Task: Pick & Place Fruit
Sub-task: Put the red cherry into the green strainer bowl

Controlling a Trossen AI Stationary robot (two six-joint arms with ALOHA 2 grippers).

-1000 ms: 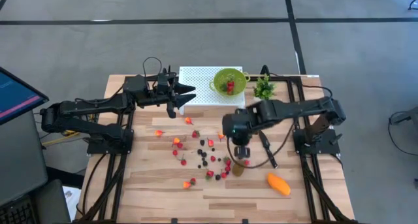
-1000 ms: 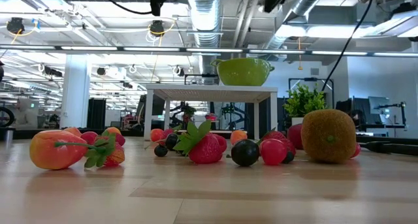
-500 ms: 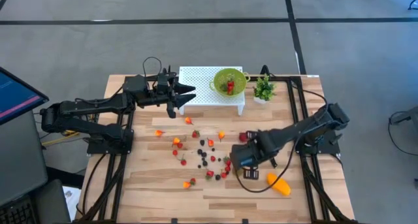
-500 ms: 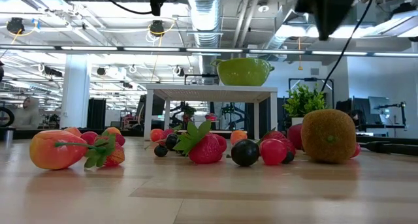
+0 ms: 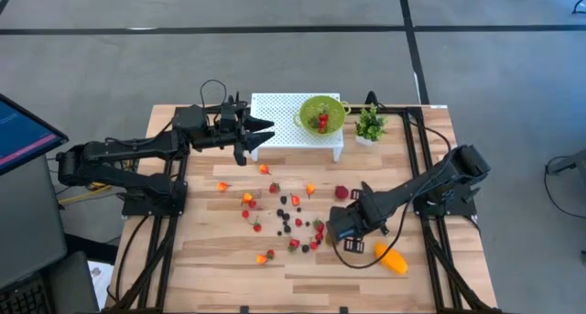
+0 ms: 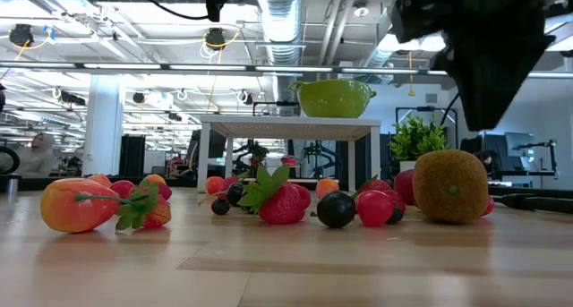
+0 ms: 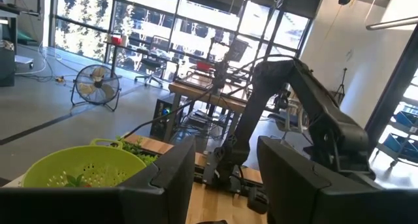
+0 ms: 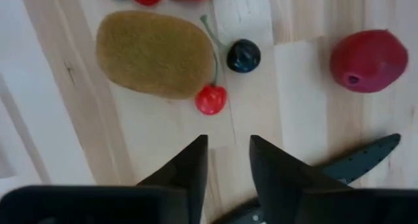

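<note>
overhead, the right claw [image 5: 341, 230] hangs over the kiwi [image 5: 334, 238]; the left claw [image 5: 261, 131] waits apart by the white stand. wrist view: fingers slightly spread, empty, kiwi [image 8: 155, 53] just ahead. next: likely lower and pinch it.

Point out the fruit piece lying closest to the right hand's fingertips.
The small red cherry touching the kiwi, just ahead of the right hand; the dark berry lies farther off.

My right gripper [image 8: 227, 160] is low over the table, fingers slightly parted, empty. Left gripper [image 5: 259, 131] raised, parted.
</note>
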